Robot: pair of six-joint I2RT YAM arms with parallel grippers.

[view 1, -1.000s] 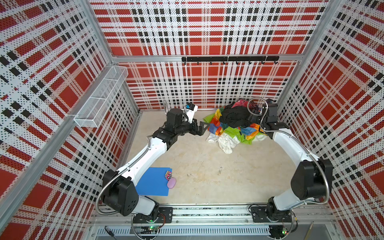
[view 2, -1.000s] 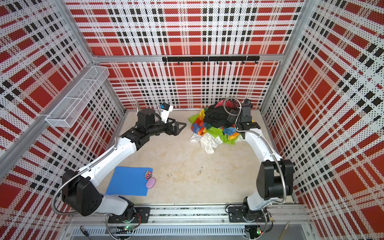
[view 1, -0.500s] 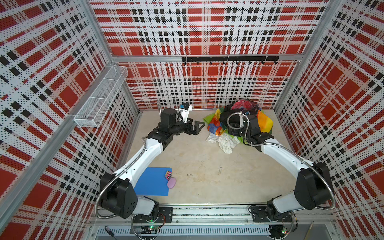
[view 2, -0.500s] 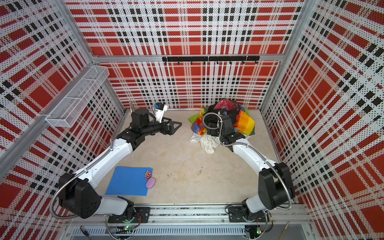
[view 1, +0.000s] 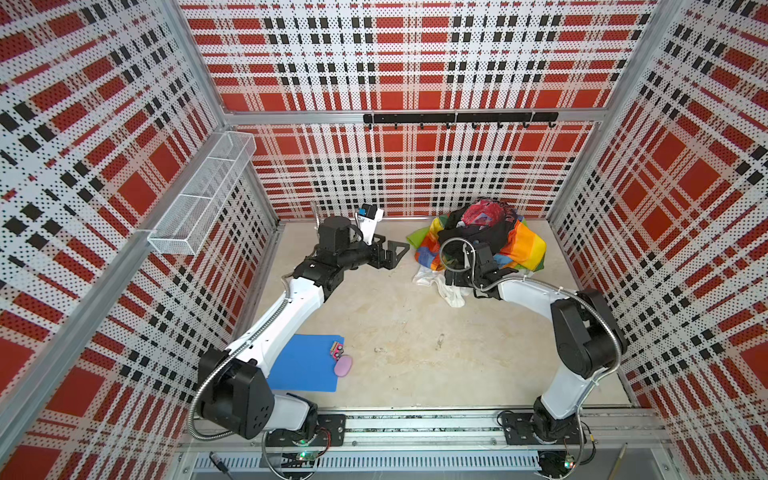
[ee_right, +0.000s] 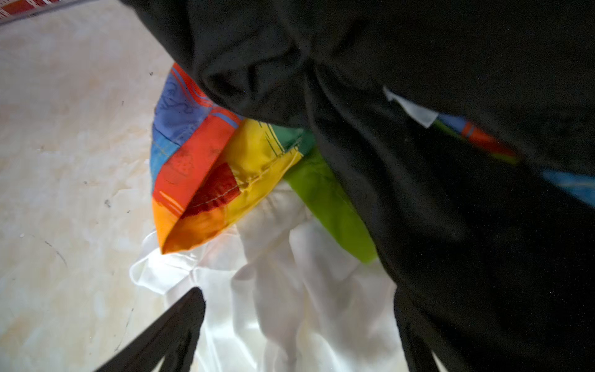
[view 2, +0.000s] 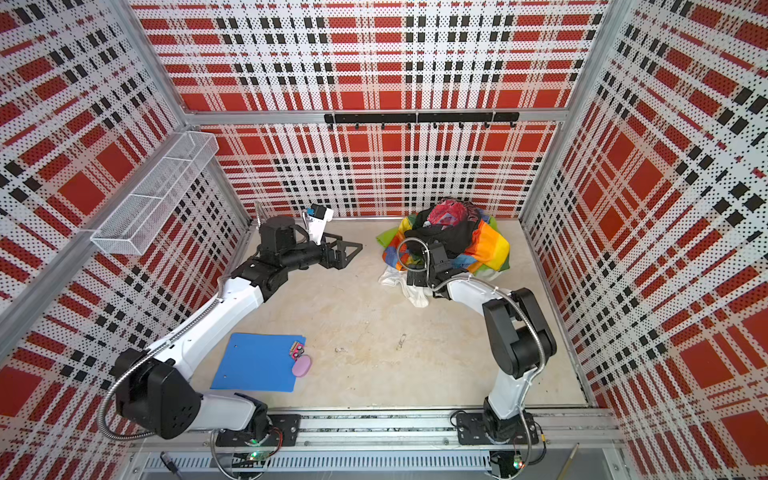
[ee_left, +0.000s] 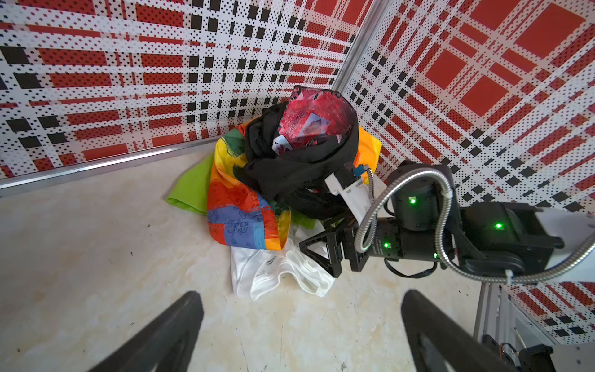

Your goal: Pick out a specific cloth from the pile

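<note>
The right gripper [ee_right: 297, 294] hangs spread over the cloth [ee_left: 257, 273], holding nothing; you have yet to pull it from the pile [ee_left: 302, 157].

pile [view 1: 524, 245] sat in far right corner of table [view 1: 395, 324]. cloth [view 1: 432, 283] lay at pile's near-left edge, partly under it. right gripper [ee_left: 322, 244] over cloth. left gripper [view 1: 392, 251] left of pile, apart. folder [view 1: 303, 368] near left.
</note>
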